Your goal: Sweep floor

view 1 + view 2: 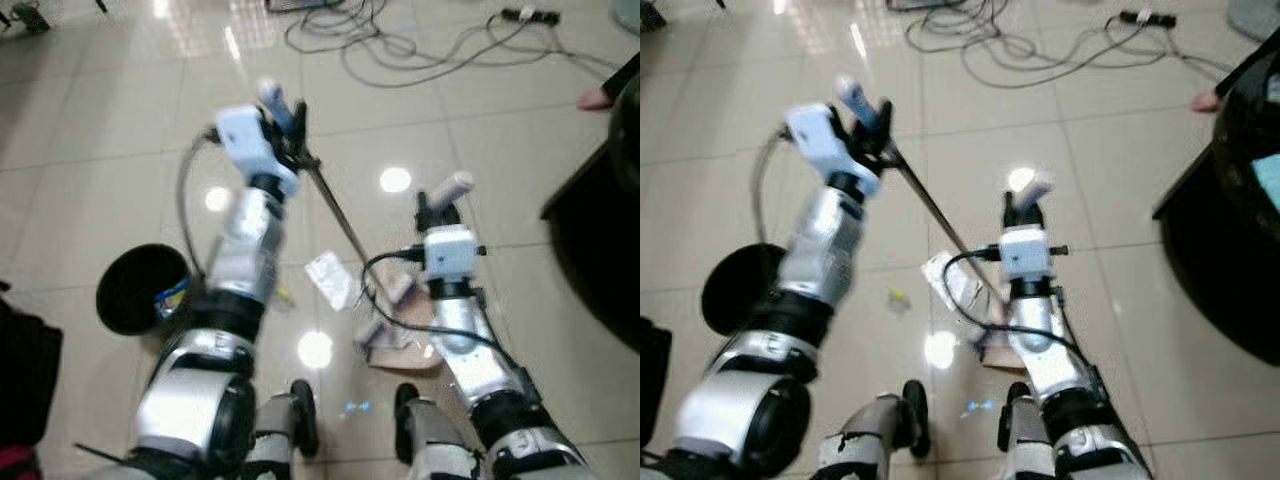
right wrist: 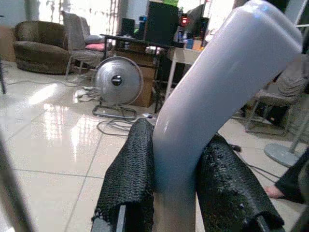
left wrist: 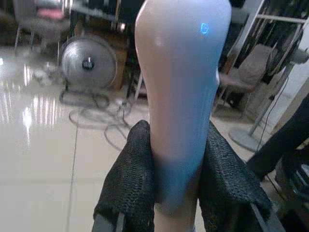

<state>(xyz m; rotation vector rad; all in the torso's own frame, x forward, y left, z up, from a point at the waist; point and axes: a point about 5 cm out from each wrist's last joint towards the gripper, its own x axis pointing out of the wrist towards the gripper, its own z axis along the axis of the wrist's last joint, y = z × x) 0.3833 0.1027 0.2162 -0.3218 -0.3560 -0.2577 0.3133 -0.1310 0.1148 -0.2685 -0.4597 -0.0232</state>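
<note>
My left gripper [image 1: 283, 112] is raised and shut on the pale top grip [image 3: 178, 87] of a broom. The broom's thin dark rod [image 1: 340, 222] slants down and to the right toward the floor. My right gripper [image 1: 441, 202] is shut on the whitish bent handle [image 2: 217, 92] of a tan dustpan [image 1: 405, 348], which rests on the tiles in front of my feet. The broom's lower end meets the dustpan beside my right arm and is blurred. A crumpled white paper [image 1: 328, 278] lies just left of the dustpan, and a small yellow scrap [image 1: 897, 296] lies nearby.
A round black bin [image 1: 138, 290] stands on the left by my left arm. Cables [image 1: 400, 45] and a power strip [image 1: 528, 15] lie across the far floor. Dark furniture [image 1: 600, 250] is at the right, with a person's foot [image 1: 598, 98] beyond it. A black bag [image 1: 20, 370] is near left.
</note>
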